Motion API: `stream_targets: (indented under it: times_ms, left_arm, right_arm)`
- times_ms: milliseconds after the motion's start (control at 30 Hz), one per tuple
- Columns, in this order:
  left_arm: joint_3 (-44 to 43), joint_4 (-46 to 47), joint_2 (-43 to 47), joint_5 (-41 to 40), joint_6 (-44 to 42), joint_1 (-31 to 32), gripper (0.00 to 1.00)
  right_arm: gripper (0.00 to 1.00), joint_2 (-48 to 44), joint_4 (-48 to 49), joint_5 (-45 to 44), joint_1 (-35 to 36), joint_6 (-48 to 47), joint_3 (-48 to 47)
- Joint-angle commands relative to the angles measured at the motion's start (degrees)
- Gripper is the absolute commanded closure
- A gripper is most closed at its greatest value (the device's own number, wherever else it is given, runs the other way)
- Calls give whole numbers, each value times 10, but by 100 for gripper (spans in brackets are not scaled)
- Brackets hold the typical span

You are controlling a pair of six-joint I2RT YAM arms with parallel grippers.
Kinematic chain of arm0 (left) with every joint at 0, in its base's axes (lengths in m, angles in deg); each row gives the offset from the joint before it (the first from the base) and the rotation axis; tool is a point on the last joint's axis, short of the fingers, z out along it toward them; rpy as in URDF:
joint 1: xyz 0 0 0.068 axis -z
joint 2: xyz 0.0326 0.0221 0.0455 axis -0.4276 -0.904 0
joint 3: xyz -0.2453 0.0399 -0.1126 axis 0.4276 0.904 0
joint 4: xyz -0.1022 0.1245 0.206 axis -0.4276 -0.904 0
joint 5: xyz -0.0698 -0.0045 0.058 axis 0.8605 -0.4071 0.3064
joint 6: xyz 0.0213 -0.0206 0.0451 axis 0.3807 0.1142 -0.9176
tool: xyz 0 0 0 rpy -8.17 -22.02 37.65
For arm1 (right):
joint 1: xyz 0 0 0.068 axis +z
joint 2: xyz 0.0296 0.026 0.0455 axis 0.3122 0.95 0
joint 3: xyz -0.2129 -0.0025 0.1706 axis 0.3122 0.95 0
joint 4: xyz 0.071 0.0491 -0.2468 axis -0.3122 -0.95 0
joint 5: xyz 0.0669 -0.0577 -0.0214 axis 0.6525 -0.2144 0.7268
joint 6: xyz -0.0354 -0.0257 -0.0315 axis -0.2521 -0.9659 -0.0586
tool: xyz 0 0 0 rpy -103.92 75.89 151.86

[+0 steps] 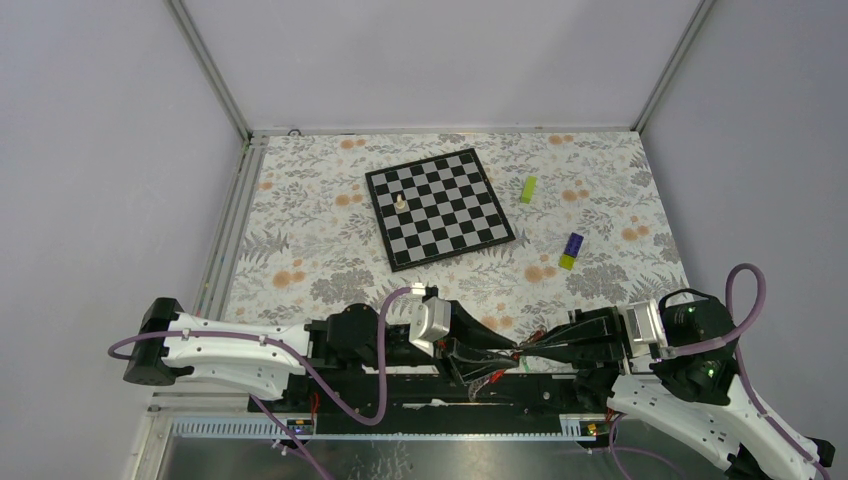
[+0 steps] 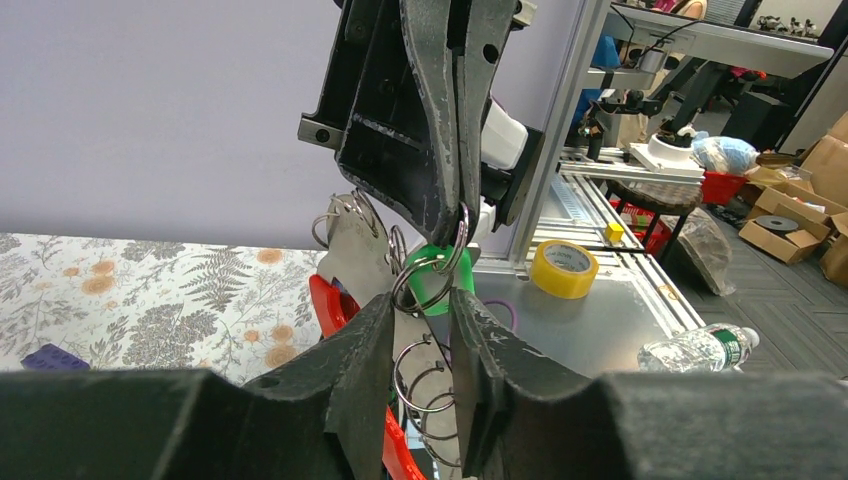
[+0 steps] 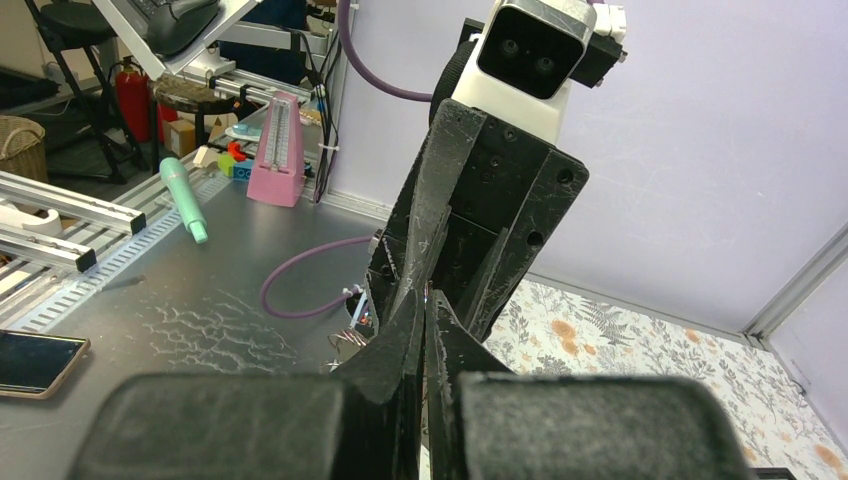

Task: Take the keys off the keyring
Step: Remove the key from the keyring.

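The two arms reach toward each other high over the near edge of the surface [image 1: 300, 240], their tips meeting above the dark rail between the bases. The right gripper [image 2: 455, 212] has its jaws pressed fully together, and the thin wire of the keyring [image 2: 428, 285] is pinched at their very tip, so the bunch hangs in the air below. The left gripper [image 2: 420, 312] comes up from underneath with its jaws partly apart. The ring sits in the gap at the fingertips [image 2: 375, 318], and more wire coils dangle lower down between them. I cannot tell whether the pads actually press on the ring.

The keys [image 2: 355, 252] hang from the same bunch: a flat silvery one to the left, and one with a green head [image 2: 445, 264] behind the ring. The red strap [image 2: 328, 303] curls just beside the left finger.

The surface is covered in a flowered cloth, set inside pale walls and an aluminium frame. A chessboard [image 1: 440, 208] lies tilted toward the far side with one small pale piece [image 1: 400, 201] on it. Right of the board are a lime-green block [image 1: 528, 189] and, nearer, a purple-and-yellow block [image 1: 571, 250], both well apart from the grippers.

Beyond the frame the wrist views show a metal bench carrying a pink metronome [image 3: 277, 150], a roll of yellow tape [image 2: 564, 268], a water bottle [image 2: 700, 348] and a phone [image 3: 35, 360].
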Motion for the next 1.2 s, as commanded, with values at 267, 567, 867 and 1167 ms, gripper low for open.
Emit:
stream_targets:
  times_ms: [267,567,867,1167]
  left_arm:
    - [-10,37,25,-4,-5,1,79]
    - [-40,-54,37,0,-16,1,85]
    - [-47,-80,34,6,-15,1,94]
    - [-65,-117,34,2,-21,1,100]
  right_arm:
    - [100,-12,0,-4,-1,-1,-6]
    - [100,-22,-88,-20,-1,-21,-29]
    - [100,-20,-89,-23,-1,-20,-33]
    - [100,-13,-127,-28,-1,-47,-46]
